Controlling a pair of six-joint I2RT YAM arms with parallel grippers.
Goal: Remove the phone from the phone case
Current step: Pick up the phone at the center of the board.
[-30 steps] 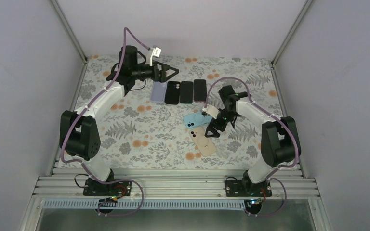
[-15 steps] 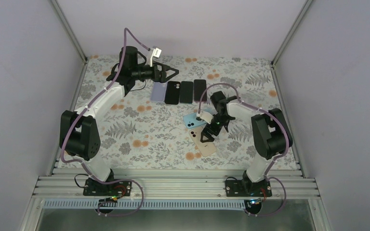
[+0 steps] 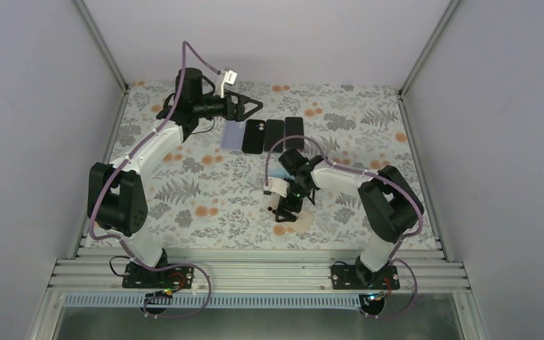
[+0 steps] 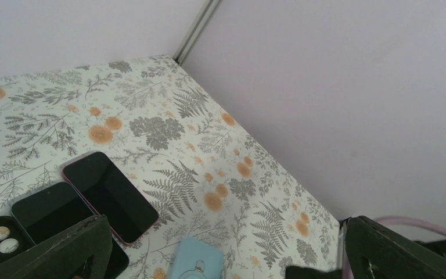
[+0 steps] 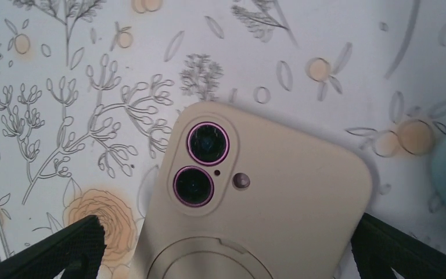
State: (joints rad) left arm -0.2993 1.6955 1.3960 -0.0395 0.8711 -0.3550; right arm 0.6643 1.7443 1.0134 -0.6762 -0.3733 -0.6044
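Approach step. Near: right gripper (image 3: 282, 210), jaws wide and holding nothing, poised directly over the beige cased phone (image 5: 279, 192), which lies camera-side up on the floral table (image 3: 198, 198). Just beyond it, a blue phone (image 4: 194, 258). Farther: a row of four phones (image 3: 274, 134). Far left: left gripper (image 3: 253, 106), jaws likewise wide and empty, hovering above that row. Next move, as judged: descend, close across the phone's long edges, then bring the left arm in to peel the case off from a corner

Floral table (image 3: 205, 191) — phone row (image 3: 274, 134), beige-cased phone (image 5: 267, 197)
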